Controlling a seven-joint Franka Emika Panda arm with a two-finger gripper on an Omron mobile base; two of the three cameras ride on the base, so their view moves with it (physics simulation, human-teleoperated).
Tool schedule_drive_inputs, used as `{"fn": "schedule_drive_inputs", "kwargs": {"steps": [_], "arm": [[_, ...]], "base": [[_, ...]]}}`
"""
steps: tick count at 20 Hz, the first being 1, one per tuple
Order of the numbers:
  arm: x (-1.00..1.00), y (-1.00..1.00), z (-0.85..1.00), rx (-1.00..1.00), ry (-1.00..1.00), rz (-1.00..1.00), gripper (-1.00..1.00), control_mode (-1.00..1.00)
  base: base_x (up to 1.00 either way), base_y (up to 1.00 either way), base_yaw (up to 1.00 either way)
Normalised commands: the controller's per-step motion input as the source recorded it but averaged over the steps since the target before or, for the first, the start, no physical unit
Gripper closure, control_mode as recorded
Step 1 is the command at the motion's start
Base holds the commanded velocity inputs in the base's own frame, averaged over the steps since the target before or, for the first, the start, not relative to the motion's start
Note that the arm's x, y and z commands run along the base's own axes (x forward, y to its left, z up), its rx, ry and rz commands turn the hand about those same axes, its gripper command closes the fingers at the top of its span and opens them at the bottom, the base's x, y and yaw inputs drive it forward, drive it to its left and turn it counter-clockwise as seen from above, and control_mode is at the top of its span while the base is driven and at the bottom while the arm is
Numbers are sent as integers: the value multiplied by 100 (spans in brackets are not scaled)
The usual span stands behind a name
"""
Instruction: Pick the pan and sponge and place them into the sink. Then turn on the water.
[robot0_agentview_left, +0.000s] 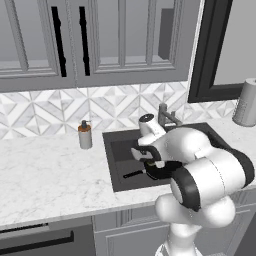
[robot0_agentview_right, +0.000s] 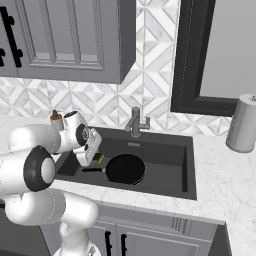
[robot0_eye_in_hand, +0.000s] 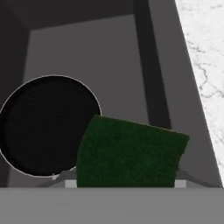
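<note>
The pan (robot0_agentview_right: 125, 169) lies flat on the floor of the sink (robot0_agentview_right: 170, 150), in the left half of the basin, with its thin handle pointing left toward the sink's left wall. In the left base view the pan (robot0_agentview_left: 159, 170) is partly hidden behind the arm, and its handle sticks out to the left over the dark sink (robot0_agentview_left: 117, 155) floor.

The gripper (robot0_agentview_right: 95, 156) hangs over the left part of the sink, just left of the pan, and pinches the sponge (robot0_agentview_right: 98, 158) between its 2 fingers. In the hand view the sponge (robot0_eye_in_hand: 131, 153) is a dark green block right in front of the camera, tilted a little, overlapping the near right edge of the pan (robot0_eye_in_hand: 43, 124), with the sink (robot0_eye_in_hand: 162, 78) wall and a strip of marble counter (robot0_eye_in_hand: 205, 65) to the right. Whether the sponge touches the pan or floats above it I cannot tell. In the left base view the gripper (robot0_agentview_left: 145, 159) is above the sink, higher than the pan.

The faucet (robot0_agentview_right: 136, 122) stands at the far rim of the sink, with no water running from it. A soap dispenser (robot0_agentview_left: 85, 134) stands on the counter (robot0_agentview_left: 50, 175) left of the sink. A paper towel roll (robot0_agentview_right: 242, 124) stands on the counter far to the right.
</note>
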Motion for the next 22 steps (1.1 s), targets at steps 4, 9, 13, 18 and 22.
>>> {"fn": "schedule_drive_inputs", "kwargs": {"steps": [4, 9, 13, 18, 22], "arm": [[41, -32, -8, -1, 0, -5, 100, -100], [35, -30, -40, 0, 2, -3, 100, -100], [38, -16, -48, -3, 1, -2, 100, -100], [39, -3, -53, -4, 1, -1, 100, -100], [36, 0, -57, -5, 2, 0, 100, -100]], "base": [[0, 0, 0], [0, 0, 0], [0, 0, 0], [0, 0, 0], [0, 0, 0]]}}
